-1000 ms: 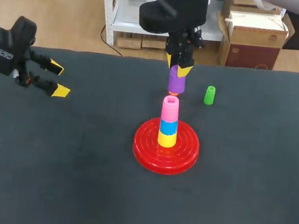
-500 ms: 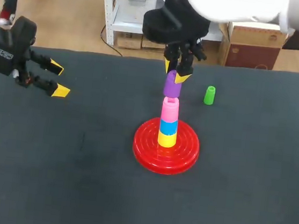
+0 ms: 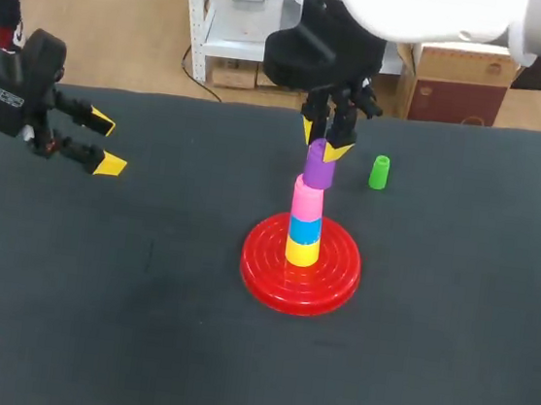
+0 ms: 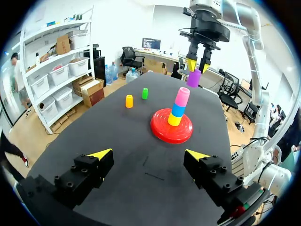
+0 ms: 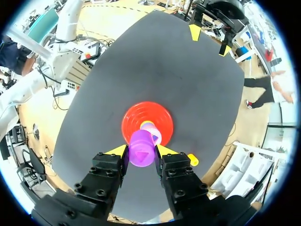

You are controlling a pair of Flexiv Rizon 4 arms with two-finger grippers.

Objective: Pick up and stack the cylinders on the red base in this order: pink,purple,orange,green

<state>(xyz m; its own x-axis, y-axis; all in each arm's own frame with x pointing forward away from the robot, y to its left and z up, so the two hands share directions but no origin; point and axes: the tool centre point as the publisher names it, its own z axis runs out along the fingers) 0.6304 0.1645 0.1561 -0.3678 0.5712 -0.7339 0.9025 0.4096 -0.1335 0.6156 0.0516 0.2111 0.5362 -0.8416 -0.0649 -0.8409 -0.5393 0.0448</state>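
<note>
Right gripper (image 3: 320, 145): fingers closed on the purple cylinder (image 3: 319, 172) from two sides, holding it upright over the red base (image 3: 298, 274) so that it can seat next in the order. It is in the air above the pink cylinder (image 3: 307, 199), slightly off the stack's axis; it has not seated yet. The pink rests on a blue cylinder (image 3: 305, 229), which rests on a yellow cylinder (image 3: 302, 252) at the centre of the base. The green cylinder (image 3: 379, 172) and orange cylinder (image 4: 129, 100) stand upright on the desk (image 3: 139, 324) beyond the base, near each other, apparently awaiting their turn. Left gripper (image 3: 107, 145): fingers spread open, holding nothing, well apart from the base and judged parked clear of the work. Count: one base, six cylinders (three stacked, one gripped, two loose), two grippers
</note>
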